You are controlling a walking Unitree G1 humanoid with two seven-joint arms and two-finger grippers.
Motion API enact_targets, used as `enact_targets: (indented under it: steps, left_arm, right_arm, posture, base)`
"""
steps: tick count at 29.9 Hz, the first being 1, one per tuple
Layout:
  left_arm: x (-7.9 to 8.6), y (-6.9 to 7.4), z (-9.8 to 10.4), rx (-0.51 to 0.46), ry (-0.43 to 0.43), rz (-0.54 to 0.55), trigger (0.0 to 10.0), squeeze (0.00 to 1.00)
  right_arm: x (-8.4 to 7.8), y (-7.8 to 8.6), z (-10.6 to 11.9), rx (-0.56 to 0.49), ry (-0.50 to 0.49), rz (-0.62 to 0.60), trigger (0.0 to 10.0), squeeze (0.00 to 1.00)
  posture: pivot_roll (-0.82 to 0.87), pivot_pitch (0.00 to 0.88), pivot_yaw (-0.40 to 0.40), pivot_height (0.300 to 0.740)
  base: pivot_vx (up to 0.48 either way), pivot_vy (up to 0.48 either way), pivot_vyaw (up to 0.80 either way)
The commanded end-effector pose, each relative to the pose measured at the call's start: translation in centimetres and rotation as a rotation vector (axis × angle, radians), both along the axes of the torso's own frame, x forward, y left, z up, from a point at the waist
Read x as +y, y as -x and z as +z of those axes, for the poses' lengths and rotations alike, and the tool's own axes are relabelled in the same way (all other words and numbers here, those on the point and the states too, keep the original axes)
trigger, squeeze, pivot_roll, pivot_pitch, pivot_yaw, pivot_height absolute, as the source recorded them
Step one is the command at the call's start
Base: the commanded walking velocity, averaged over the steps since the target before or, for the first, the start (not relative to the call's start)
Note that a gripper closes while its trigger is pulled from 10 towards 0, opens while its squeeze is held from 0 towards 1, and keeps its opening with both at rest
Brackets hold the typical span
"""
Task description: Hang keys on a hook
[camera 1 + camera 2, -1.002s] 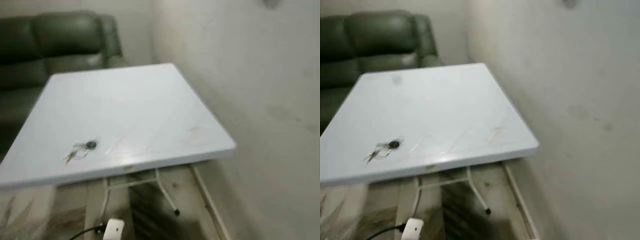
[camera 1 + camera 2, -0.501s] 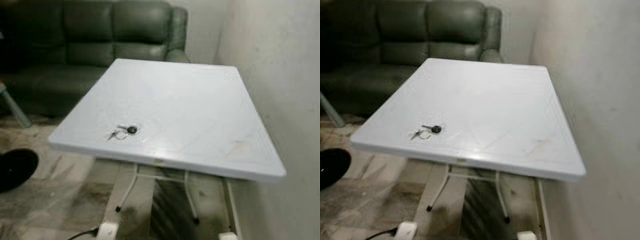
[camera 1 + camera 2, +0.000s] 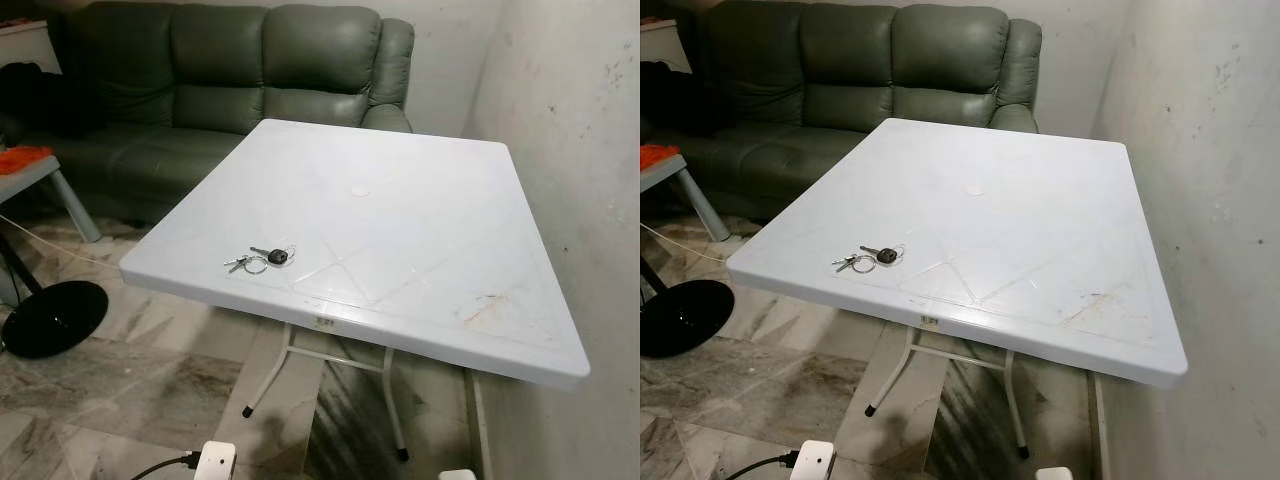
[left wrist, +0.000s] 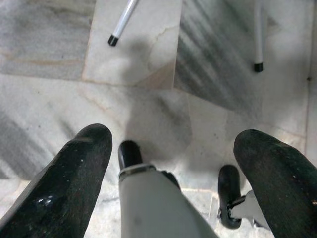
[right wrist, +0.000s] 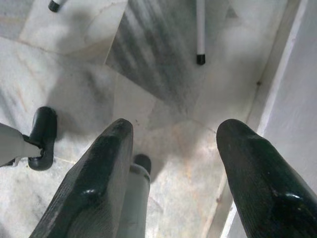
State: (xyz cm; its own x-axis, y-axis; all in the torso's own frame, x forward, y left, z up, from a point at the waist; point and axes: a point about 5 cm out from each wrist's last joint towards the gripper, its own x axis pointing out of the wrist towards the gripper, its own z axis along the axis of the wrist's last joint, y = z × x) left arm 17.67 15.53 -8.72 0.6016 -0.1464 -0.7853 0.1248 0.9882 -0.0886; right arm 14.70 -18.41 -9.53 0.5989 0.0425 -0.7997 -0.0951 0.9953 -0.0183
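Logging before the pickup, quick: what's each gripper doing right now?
Left gripper: open, holding nothing, pointed at the floor.
Right gripper: open, holding nothing, pointed at the floor.
Keys: on the table.

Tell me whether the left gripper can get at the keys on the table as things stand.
Probably not yet. The left gripper hangs open, pointing at the floor, while the keys lie on the white table near its front left edge. Nothing covers them.

A bunch of metal keys with a black head (image 3: 869, 258) lay near the front left edge of the square white plastic desk (image 3: 1040, 230); a dark green leather sofa (image 3: 855, 75) stood behind that desk.
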Motion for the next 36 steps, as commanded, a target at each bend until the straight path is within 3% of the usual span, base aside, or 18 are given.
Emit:
enact_targets:
  steps: [1, 6, 12, 13, 17, 22, 26, 36]
  left_arm:
    - [-0.1, -0.8, 0.5, -0.05, 0.013, -0.013, 10.0, 0.0]
    - [-0.8, -1.7, 1.2, -0.126, 0.024, -0.104, 10.0, 0.0]
    - [-1.4, -3.5, 2.7, -0.261, 0.066, -0.183, 10.0, 0.0]
    - [-1.7, -4.2, 3.4, -0.325, 0.079, -0.209, 10.0, 0.0]
    - [-2.1, -5.2, 4.5, -0.421, 0.098, -0.238, 10.0, 0.0]
    - [-2.4, -5.8, 5.4, -0.498, 0.115, -0.237, 10.0, 0.0]
    - [-2.7, -6.6, 6.6, -0.597, 0.138, -0.246, 10.0, 0.0]
    - [-3.2, -8.7, 9.1, -0.723, 0.182, -0.224, 10.0, 0.0]
  right_arm:
    - [-0.5, -0.7, 0.5, -0.053, -0.009, -0.015, 10.0, 0.0]
    - [-0.4, -2.0, 1.3, -0.141, -0.053, -0.003, 10.0, 0.0]
    - [0.8, -3.7, 2.7, -0.283, -0.124, 0.114, 10.0, 0.0]
    - [1.4, -4.2, 3.3, -0.35, -0.142, 0.182, 10.0, 0.0]
    - [2.0, -5.0, 4.4, -0.451, -0.177, 0.209, 10.0, 0.0]
    - [2.4, -5.9, 5.5, -0.549, -0.218, 0.189, 10.0, 0.0]
    - [2.8, -7.5, 7.5, -0.694, -0.287, 0.11, 10.0, 0.0]
    - [2.8, -10.0, 10.1, -0.825, -0.345, 0.039, 10.0, 0.0]
  posture:
    - [-0.04, 0.0, -0.036, 0.74]
    - [-0.04, 0.0, -0.035, 0.74]
    - [-0.04, 0.0, -0.035, 0.74]
    - [-0.04, 0.0, -0.034, 0.74]
    - [-0.04, 0.0, -0.035, 0.74]
    - [-0.04, 0.0, -0.034, 0.74]
    - [-0.04, 0.0, -0.032, 0.74]
    - [-0.04, 0.0, -0.031, 0.74]
  base:
    - [0.0, 0.0, 0.0]
    - [0.0, 0.0, 0.0]
    - [0.0, 0.0, 0.0]
    - [0.0, 0.0, 0.0]
    - [0.0, 0.0, 0.0]
    - [0.0, 0.0, 0.0]
    - [0.0, 0.0, 0.0]
    - [0.0, 0.0, 0.0]
